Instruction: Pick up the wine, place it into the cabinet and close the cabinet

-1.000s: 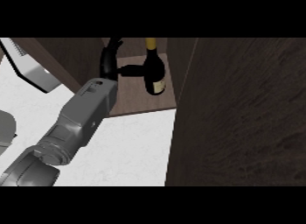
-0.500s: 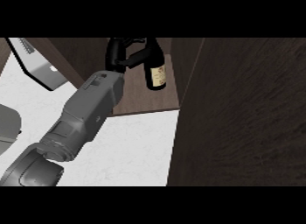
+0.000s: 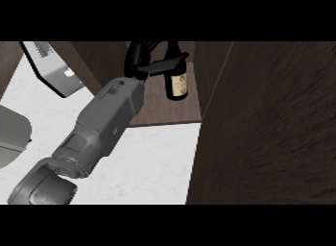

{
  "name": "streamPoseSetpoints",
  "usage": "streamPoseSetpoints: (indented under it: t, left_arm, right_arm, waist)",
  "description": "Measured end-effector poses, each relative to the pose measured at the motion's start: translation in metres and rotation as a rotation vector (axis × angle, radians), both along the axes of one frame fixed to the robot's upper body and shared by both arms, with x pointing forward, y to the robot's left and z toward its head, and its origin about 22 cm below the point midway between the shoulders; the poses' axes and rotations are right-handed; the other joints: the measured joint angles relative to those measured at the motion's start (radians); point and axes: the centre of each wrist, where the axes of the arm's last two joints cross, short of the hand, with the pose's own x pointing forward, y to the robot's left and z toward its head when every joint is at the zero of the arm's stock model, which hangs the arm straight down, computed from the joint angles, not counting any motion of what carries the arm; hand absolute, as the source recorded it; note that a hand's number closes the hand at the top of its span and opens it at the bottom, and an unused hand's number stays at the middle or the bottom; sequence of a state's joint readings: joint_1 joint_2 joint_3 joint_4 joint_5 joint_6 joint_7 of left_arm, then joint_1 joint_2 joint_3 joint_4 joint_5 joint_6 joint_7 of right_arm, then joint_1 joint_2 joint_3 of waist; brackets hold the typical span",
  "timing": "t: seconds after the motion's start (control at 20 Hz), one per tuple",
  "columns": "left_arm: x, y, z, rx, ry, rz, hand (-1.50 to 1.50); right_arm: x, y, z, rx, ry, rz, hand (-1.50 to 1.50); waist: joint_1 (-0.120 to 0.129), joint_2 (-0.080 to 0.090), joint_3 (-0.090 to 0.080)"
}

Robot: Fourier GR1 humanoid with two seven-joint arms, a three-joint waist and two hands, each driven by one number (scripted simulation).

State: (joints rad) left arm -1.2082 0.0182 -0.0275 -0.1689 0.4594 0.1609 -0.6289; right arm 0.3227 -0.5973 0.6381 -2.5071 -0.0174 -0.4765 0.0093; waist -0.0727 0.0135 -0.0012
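Forearm, grey, enters from 7 o'clock and runs up toward 12 across the white counter (image 3: 150,163). Only one arm shows and which side it belongs to cannot be told; by position it is taken as the left hand (image 3: 144,60). Black fingers are open beside the upper part of the wine bottle (image 3: 175,84), which stands on the dark shelf floor of the cabinet (image 3: 163,113), at 12 o'clock.

Change over the last second: bottle was tilted with its yellow top showing, now upright, further in and lower on the shelf. Judgement: placing is nearly done; withdrawal and door closing remain.

Hidden: bottle neck behind fingers, hand's top cut by the frame edge. Large dark panel (image 3: 284,125) at 3 o'clock is probably the door, not certain
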Motion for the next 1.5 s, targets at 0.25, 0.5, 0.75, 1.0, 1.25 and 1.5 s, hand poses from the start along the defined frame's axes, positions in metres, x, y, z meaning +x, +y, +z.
streamPoseSetpoints:
  t: [0.25, 0.5, 0.75, 1.0, 1.25, 1.5]
  left_arm:
    - [0.000, -0.008, 0.006, -0.026, 0.003, -0.033, -1.50]
    - [-0.004, -0.009, 0.000, -0.040, 0.010, -0.053, -1.50]
    - [-0.012, -0.007, -0.010, -0.089, 0.020, -0.114, -1.50]
    - [-0.026, -0.005, -0.025, -0.137, 0.029, -0.182, -1.50]
    - [-0.051, -0.002, -0.048, -0.172, 0.050, -0.214, -1.50]
    - [-0.079, -0.001, -0.061, -0.200, 0.068, -0.226, -1.50]
  right_arm:
    - [-0.001, -0.002, 0.000, -0.010, 0.016, -0.014, -1.50]
    - [-0.001, -0.004, 0.000, -0.015, 0.019, -0.035, -1.50]
    - [-0.001, -0.007, 0.000, -0.031, 0.023, -0.056, -1.50]
    - [-0.001, -0.010, 0.000, -0.043, 0.025, -0.076, -1.50]
    - [-0.001, -0.009, -0.001, -0.036, 0.027, -0.081, -1.50]
    - [-0.001, -0.010, 0.000, -0.036, 0.031, -0.093, -1.50]
  waist:
    - [0.017, -0.009, 0.000]
    - [0.026, -0.016, 0.000]
    - [0.041, -0.025, 0.001]
    - [0.059, -0.030, 0.001]
    - [0.071, -0.032, 0.001]
    - [0.083, -0.033, 0.000]
